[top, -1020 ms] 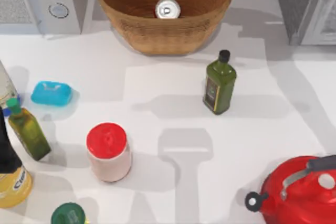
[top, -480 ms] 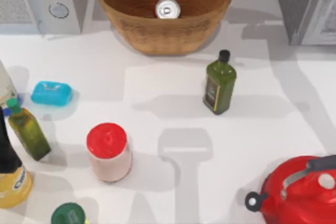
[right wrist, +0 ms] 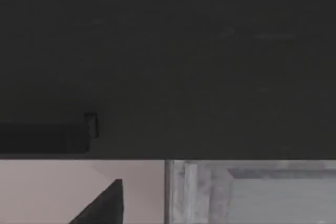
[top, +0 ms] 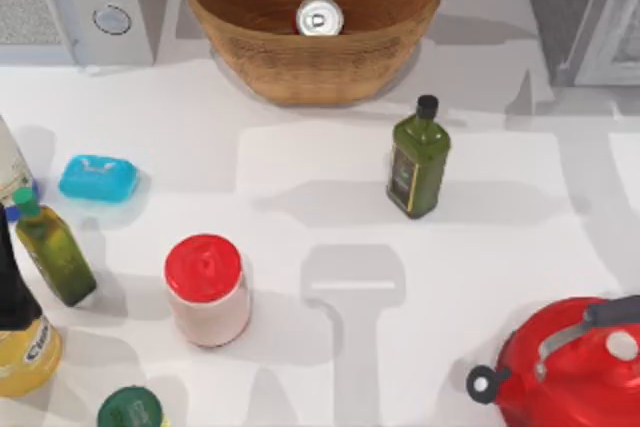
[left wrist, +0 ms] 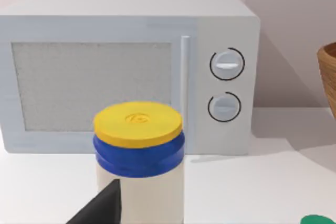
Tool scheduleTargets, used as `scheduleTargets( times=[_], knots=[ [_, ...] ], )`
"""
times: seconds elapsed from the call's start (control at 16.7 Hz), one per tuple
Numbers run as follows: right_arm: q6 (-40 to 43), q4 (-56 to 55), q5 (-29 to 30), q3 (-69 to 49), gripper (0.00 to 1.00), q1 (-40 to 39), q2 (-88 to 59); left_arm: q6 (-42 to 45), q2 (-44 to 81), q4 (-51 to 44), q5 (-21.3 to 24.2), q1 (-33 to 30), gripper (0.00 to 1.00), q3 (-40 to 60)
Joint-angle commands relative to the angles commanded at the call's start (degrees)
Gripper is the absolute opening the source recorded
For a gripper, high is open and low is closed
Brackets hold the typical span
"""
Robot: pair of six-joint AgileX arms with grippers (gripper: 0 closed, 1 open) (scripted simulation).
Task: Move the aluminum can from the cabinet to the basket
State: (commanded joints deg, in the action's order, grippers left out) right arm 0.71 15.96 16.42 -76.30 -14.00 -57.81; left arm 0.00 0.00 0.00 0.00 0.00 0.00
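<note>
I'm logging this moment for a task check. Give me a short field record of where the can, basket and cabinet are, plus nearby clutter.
aluminum can: upright inside the basket, silver top showing
basket: back centre of the table
cabinet: back right corner
microwave: back left corner
olive oil bottle: upright, in front of the basket, to its right
red-lidded jar: front, left of centre
red kettle: front right corner
task state: can lies in the basket

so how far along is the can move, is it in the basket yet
Done, by the look of it: the aluminum can stands upright inside the basket, silver top showing, away from the cabinet at the table's right rear. Nothing is in hand: no gripper is on the can. Left: nothing that these views show, beyond the arms parking. The left wrist view faces the microwave and a yellow-lidded jar.
</note>
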Motion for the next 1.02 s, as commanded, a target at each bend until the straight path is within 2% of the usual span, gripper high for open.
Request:
scheduleTargets(
  times=[0.66, 0.84, 1.02],
  knots=[
    [-0.53, -11.74, -11.93, 58.36, 1.00, 10.58, 42.75, 0.00, 0.00, 0.00, 0.00, 0.00, 1.00, 0.00],
    [-0.64, -14.24, -14.45, 69.60, 1.00, 12.84, 51.81, 0.00, 0.00, 0.00, 0.00, 0.00, 1.00, 0.00],
    [-0.70, -15.73, -16.11, 75.43, 1.00, 13.91, 57.00, 0.00, 0.00, 0.00, 0.00, 0.00, 1.00, 0.00]
  ],
)
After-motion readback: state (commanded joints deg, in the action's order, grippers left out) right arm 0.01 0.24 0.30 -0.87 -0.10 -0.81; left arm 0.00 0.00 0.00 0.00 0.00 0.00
